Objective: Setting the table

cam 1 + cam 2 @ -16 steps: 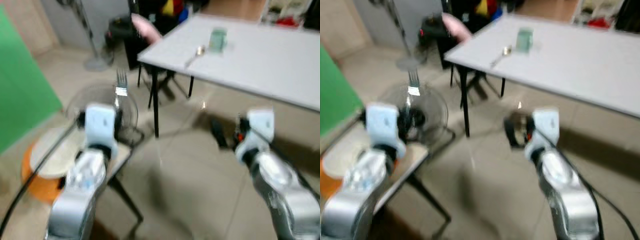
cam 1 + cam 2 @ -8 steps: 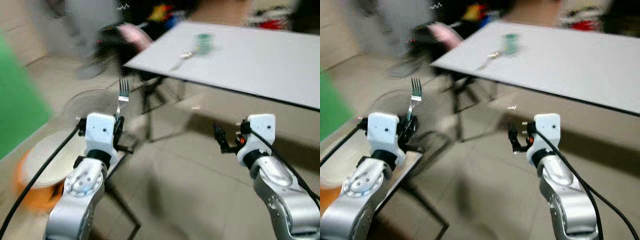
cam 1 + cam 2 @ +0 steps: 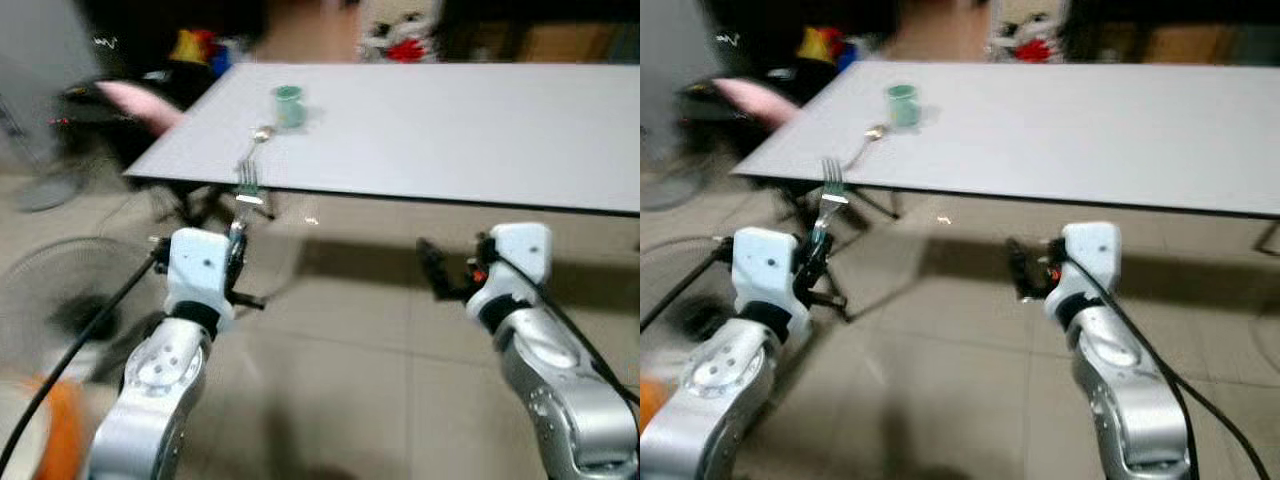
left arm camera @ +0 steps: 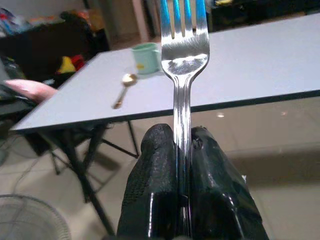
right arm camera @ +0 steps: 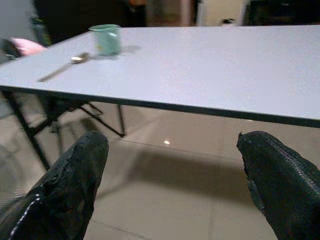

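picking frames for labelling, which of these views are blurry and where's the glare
Left eye view: motion-smeared, worst at the left edge around the fan, the spoon soft. Left wrist view: the fork sharp between the left gripper fingers, bright glare on its neck, the mug behind soft. Right wrist view: mild softness, a light spot on the floor under the table.

I see the table (image 3: 450, 130) ahead; on its far left part a cup (image 3: 289, 105), a spoon (image 3: 253, 146) just before it.
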Robot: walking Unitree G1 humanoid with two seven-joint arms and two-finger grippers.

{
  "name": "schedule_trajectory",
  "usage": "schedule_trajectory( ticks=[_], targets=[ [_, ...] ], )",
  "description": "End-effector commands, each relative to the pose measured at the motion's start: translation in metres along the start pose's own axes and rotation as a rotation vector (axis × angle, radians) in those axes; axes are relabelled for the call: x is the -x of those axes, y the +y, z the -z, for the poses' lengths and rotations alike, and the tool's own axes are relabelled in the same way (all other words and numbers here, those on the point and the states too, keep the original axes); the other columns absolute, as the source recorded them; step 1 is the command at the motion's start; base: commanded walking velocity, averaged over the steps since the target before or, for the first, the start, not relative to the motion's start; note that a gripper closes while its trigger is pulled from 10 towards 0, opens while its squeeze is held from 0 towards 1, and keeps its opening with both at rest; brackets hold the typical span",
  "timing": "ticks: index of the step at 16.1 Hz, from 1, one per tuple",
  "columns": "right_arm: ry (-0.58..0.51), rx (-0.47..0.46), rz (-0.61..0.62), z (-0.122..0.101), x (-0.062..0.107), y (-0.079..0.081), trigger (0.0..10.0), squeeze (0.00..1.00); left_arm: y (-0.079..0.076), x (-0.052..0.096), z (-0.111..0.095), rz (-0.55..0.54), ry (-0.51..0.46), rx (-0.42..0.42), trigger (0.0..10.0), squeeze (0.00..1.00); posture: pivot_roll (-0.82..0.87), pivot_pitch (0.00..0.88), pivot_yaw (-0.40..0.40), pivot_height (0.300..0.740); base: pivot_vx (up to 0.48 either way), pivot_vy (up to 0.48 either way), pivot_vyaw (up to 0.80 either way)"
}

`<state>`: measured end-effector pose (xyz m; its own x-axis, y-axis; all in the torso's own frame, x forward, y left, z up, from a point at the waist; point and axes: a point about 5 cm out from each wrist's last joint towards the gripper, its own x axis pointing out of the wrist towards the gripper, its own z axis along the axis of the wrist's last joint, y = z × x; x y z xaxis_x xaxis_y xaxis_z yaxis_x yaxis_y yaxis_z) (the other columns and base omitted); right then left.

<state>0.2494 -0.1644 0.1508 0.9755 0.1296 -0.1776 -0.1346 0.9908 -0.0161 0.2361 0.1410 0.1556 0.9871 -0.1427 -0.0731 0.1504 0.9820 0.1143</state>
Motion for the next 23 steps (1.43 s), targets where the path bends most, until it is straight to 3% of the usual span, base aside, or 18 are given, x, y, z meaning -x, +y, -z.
schedule_trajectory(
  ticks=[1,9,19,23],
  targets=[
    [-0.010,0.022,-0.013,-0.004,-0.002,-0.004,10.0,0.00,0.001,-0.002,-0.005,-0.018,-0.022,-0.009,10.0,0.00,-0.07,0.000,0.097,0.740,0.390,0.000,0.00],
    [-0.014,0.014,-0.093,-0.005,-0.008,0.008,10.0,0.00,0.030,-0.003,-0.004,-0.089,-0.004,-0.045,10.0,0.00,-0.06,0.000,0.099,0.740,0.400,0.000,0.00],
    [-0.019,0.000,-0.146,-0.006,-0.011,0.016,10.0,0.00,0.045,-0.005,0.001,-0.063,0.027,-0.061,10.0,0.00,-0.06,0.000,0.111,0.740,0.412,0.000,0.00],
    [-0.028,0.002,-0.161,-0.009,-0.013,0.018,10.0,0.00,0.044,-0.004,0.004,-0.053,0.032,-0.057,10.0,0.00,-0.06,0.000,0.107,0.740,0.429,0.000,0.00]
  ],
)
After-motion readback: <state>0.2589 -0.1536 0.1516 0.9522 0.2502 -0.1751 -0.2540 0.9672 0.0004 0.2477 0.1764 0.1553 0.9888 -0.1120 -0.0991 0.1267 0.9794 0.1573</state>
